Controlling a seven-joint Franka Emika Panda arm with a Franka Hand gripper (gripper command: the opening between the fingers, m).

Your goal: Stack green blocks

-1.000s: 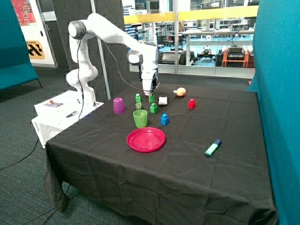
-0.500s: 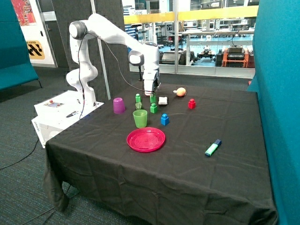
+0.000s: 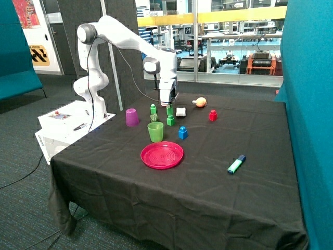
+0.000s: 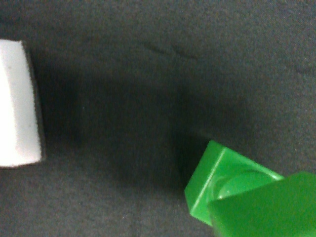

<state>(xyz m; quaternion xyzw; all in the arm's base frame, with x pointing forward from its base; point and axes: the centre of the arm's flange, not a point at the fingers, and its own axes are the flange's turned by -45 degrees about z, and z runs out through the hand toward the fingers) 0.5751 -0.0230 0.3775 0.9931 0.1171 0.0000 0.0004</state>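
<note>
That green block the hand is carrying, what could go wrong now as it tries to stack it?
1. In the wrist view, the held green block only partly covers the lower green block; released like this, it might tip off.
2. The white block sits close by, so a fall or the hand could knock it.
3. The third green block stands nearby and could be bumped.

Matt black cloth is covering the table, lying lightly creased and showing a fine weave in the wrist view. The green blocks are showing as smooth, glossy plastic, as is the ridged red plate. The arm's white shell is looking smooth and slightly shiny.
</note>
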